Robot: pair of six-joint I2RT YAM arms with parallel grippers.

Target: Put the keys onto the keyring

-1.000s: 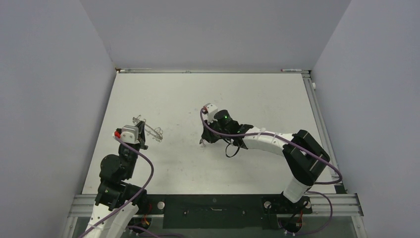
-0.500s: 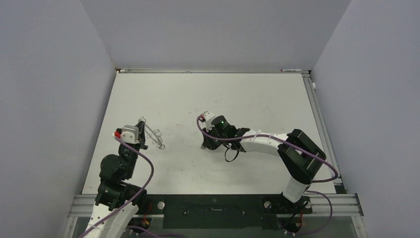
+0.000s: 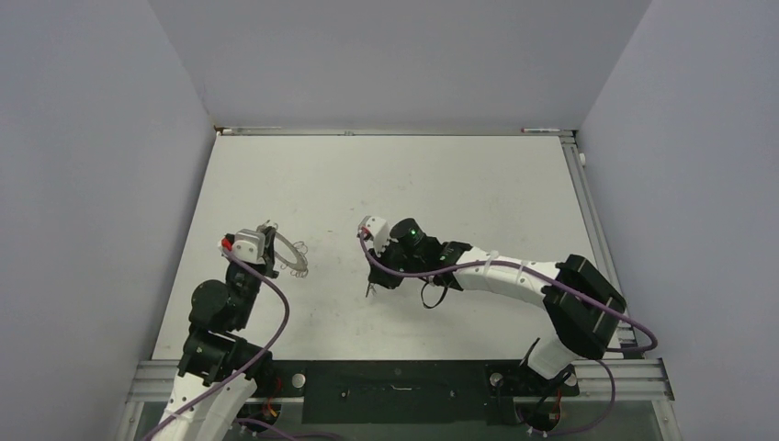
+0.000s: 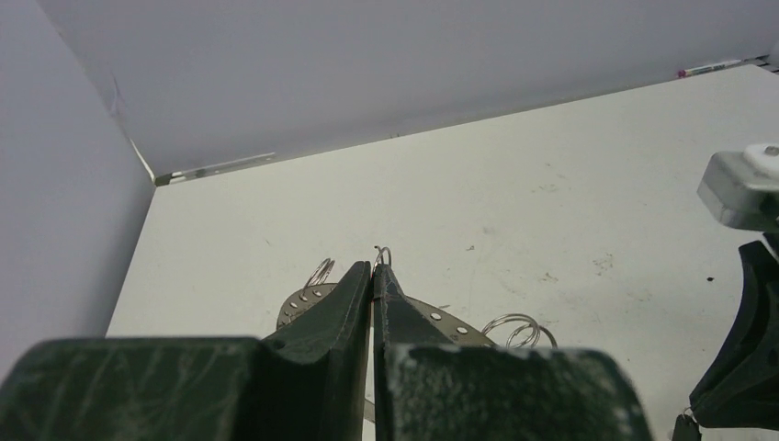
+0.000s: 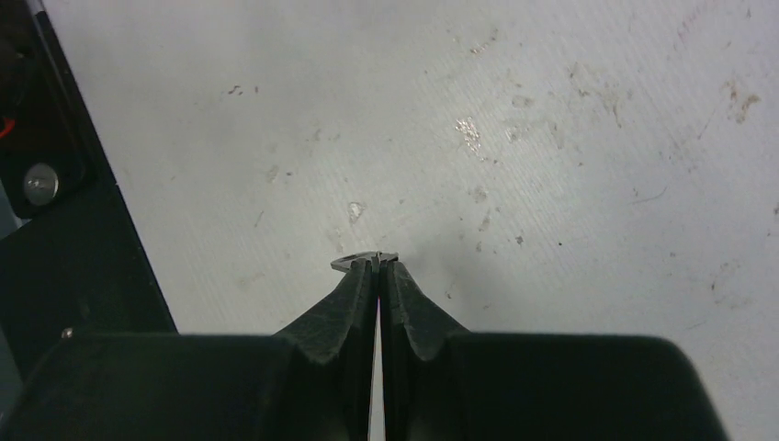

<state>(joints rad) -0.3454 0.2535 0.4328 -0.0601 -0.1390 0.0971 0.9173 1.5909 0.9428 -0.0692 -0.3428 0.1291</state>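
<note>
The left hand (image 4: 373, 271) has its two fingers pressed together on the keyring (image 4: 439, 322). In the left wrist view the flat grey plate with its row of small holes spreads out to both sides of the fingertips, low in the frame. Wire loops (image 4: 516, 327) stand off its rim. From above, the left hand (image 3: 266, 246) sits in the left middle of the frame, and the keyring (image 3: 292, 255) juts to its right over the bench (image 3: 459, 175). Whether the ring touches the bench cannot be told.

The right hand (image 5: 378, 266) is closed on the key (image 5: 353, 263), a thin silvery sliver poking out leftward at the fingertips, just above the scuffed bench surface. From above, the right hand (image 3: 372, 281) is near the centre of the frame, apart from the keyring.
</note>
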